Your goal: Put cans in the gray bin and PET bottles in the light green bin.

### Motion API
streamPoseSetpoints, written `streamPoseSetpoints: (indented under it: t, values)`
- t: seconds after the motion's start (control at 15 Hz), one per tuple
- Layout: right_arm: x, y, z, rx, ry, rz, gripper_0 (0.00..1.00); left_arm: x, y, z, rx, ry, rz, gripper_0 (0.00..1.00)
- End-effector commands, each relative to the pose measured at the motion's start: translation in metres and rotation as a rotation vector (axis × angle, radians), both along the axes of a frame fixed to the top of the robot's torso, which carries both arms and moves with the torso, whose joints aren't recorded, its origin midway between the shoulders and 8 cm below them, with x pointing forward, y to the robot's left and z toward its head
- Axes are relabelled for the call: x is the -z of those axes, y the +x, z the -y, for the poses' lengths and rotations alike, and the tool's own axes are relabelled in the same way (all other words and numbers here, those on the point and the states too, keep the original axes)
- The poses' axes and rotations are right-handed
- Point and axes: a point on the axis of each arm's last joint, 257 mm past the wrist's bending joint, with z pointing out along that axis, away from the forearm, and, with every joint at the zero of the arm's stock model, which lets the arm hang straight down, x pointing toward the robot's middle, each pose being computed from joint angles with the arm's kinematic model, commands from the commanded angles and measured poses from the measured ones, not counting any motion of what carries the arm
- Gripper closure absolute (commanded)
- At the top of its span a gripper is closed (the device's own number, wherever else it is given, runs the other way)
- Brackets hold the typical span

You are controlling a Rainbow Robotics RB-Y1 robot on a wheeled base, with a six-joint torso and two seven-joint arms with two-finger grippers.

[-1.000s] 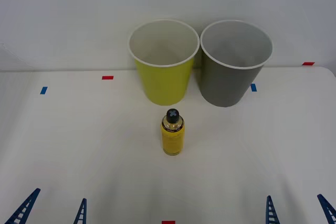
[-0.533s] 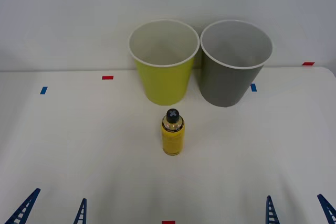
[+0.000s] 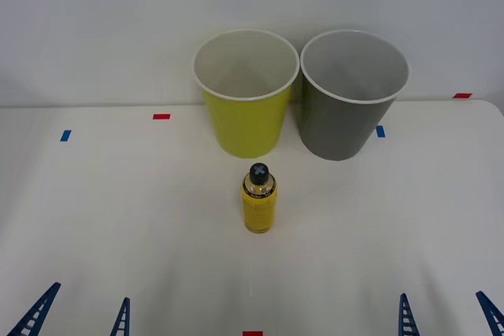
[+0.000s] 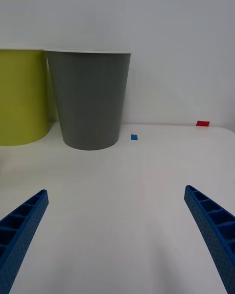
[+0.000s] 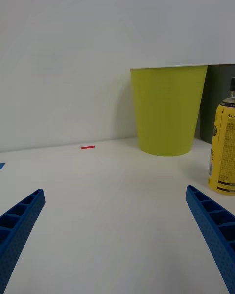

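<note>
A small PET bottle (image 3: 258, 201) with a yellow label and black cap stands upright on the white table, in front of the two bins; it also stands in the left wrist view (image 5: 224, 156). The light green bin (image 3: 245, 96) (image 5: 168, 109) and the gray bin (image 3: 351, 96) (image 4: 90, 98) stand side by side at the back, both empty as far as I see. My left gripper (image 3: 77, 316) (image 5: 115, 235) is open at the near left edge. My right gripper (image 3: 445, 316) (image 4: 115, 235) is open at the near right edge. Both are far from the bottle.
Red tape marks (image 3: 161, 116) and blue tape marks (image 3: 64, 135) dot the white table (image 3: 118, 218). A plain wall rises just behind the bins. Wide bare table lies between the grippers and the bottle.
</note>
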Motion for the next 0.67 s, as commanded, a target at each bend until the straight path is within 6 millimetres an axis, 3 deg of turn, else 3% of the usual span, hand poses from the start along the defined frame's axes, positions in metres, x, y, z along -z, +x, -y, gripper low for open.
streamPoseSetpoints:
  t: [0.07,0.67]
  values:
    - [0.0,0.0,0.0,0.0,0.0,0.0,0.03,0.0,0.0,0.0,0.0,0.0,0.0,0.0]
    - [0.0,0.0,0.0,0.0,0.0,0.0,0.03,0.0,0.0,0.0,0.0,0.0,0.0,0.0]
